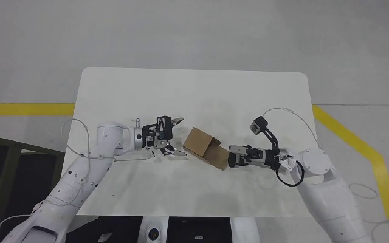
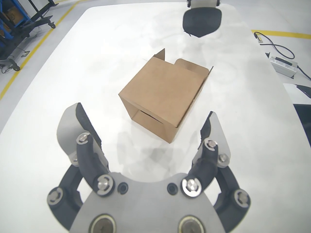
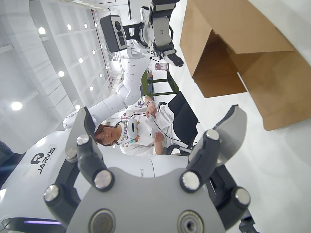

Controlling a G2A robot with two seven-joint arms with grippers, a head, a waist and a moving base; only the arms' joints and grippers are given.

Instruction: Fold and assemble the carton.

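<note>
A brown cardboard carton [image 1: 203,146] lies on its side in the middle of the white table [image 1: 194,91], formed into an open tube with its end flaps unfolded. My left gripper [image 1: 172,137] stands open a short way from one end of the carton [image 2: 164,95], its fingers [image 2: 80,120] spread and empty. Close to the opposite end hovers my right gripper [image 1: 231,157], also open and holding nothing. From the right wrist, the carton [image 3: 243,49] shows its hollow inside and a loose flap, with the left gripper [image 3: 167,25] beyond it.
A grey power brick with a black cable [image 2: 283,64] lies near one table edge. Yellow floor tape [image 1: 36,109] runs beside the table. Bare table surface surrounds the carton on all sides.
</note>
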